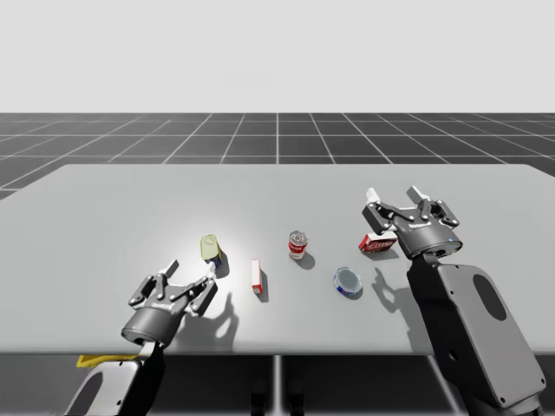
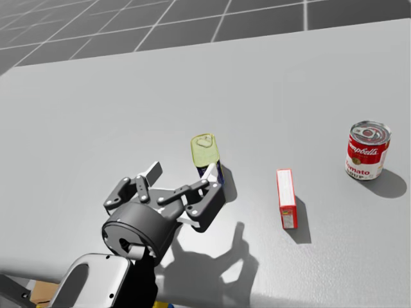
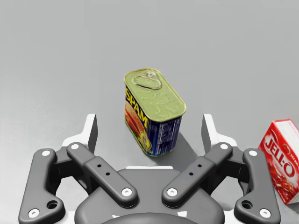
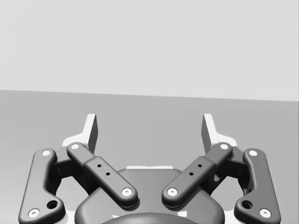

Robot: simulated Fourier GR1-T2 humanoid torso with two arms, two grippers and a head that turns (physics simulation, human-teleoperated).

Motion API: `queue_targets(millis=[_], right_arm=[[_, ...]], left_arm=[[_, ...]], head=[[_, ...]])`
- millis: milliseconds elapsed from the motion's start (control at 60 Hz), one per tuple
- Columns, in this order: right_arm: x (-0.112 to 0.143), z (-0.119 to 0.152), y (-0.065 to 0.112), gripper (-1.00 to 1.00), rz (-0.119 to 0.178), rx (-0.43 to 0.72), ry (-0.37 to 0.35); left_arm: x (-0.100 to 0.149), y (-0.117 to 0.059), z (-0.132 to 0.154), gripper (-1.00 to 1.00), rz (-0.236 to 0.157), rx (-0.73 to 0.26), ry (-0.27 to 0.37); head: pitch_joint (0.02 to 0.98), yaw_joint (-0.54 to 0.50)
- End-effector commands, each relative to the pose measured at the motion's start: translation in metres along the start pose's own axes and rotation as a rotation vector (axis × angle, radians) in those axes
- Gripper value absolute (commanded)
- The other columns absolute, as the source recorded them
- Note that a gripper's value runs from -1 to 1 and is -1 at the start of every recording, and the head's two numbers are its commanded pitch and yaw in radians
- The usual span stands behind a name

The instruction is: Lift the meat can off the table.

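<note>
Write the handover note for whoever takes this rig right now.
Left gripper: open, low over the table, aimed at the meat can.
Right gripper: open, holding nothing, raised over the table's right side.
Meat can: upright on the table, just ahead of the left gripper's fingers and lined up with the gap between them, not touched.
Done: the left arm's approach.
Left: move forward so that the can sits between the fingers, shut on it, lift it off the table.
</note>
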Motion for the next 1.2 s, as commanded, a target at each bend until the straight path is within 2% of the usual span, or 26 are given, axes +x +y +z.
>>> queue_targets(millis=[17,150,483,583,767,783,817,833,850,917,1000,1200], right_arm=[[0.001,0.000,-0.001,-1.00,0.000,-0.001,-0.002],[0.001,0.000,0.000,-1.00,0.001,-0.002,-0.001],[0.001,0.000,-0.001,-1.00,0.000,-0.006,-0.002],[0.001,0.000,-0.001,-1.00,0.003,-0.008,-0.005],[0.001,-0.001,-0.001,-1.00,0.005,-0.010,-0.006],[0.001,-0.001,-0.001,-1.00,0.004,-0.010,-0.006],[0.001,-0.001,-0.001,-1.00,0.005,-0.010,-0.007],[0.001,-0.001,-0.001,-1.00,0.005,-0.010,-0.006],[0.001,-0.001,-0.001,-1.00,0.005,-0.010,-0.006],[0.001,-0.001,-0.002,-1.00,0.003,-0.011,-0.007],[0.002,0.000,-0.002,-1.00,0.003,-0.014,-0.008],[0.003,0.000,-0.006,-1.00,0.000,-0.025,-0.010]], left_arm=[[-0.012,-0.007,-0.012,-1.00,-0.003,0.002,0.027],[-0.016,-0.012,-0.029,-1.00,-0.015,0.013,0.052],[-0.023,-0.015,-0.059,-1.00,0.011,0.083,0.096],[-0.026,-0.014,-0.072,-1.00,0.003,0.123,0.104],[-0.030,-0.014,-0.077,-1.00,-0.009,0.145,0.104],[-0.030,-0.014,-0.077,-0.87,-0.007,0.146,0.105],[-0.031,-0.015,-0.077,-0.36,-0.005,0.150,0.107],[-0.031,-0.015,-0.077,0.20,-0.006,0.147,0.107],[-0.032,-0.015,-0.077,0.88,-0.007,0.143,0.108],[-0.035,-0.017,-0.075,1.00,-0.012,0.126,0.116],[-0.035,-0.019,-0.073,1.00,-0.017,0.114,0.114],[-0.036,-0.020,-0.072,0.99,-0.028,0.103,0.105]], head=[[0.793,0.32],[0.794,0.32],[0.798,0.32],[0.799,0.32],[0.796,0.32],[0.795,0.32],[0.793,0.32],[0.792,0.32],[0.789,0.32],[0.770,0.32],[0.734,0.32],[0.561,0.33]])
